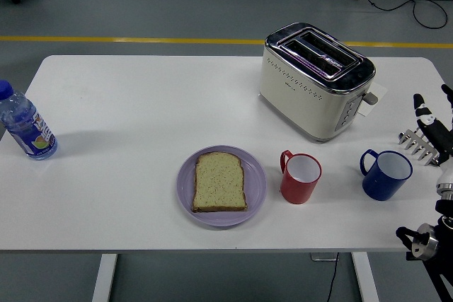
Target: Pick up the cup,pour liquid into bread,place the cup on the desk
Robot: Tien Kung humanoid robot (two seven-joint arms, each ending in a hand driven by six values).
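Seemingly the cup has already been let go: from the head view, the right hand (433,126) hangs with fingers spread and empty at three o'clock, just beside the blue cup (385,174); the bread (220,182) lies dry on its purple plate (256,182).

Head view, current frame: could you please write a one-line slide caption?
Right hand open at the table edge, apart from the blue mug; red mug beside bread slice on purple plate.

The right robot hand (433,131) enters at the frame's right edge, raised, fingers spread and holding nothing. Its wrist and forearm joints show below, at the lower right corner.
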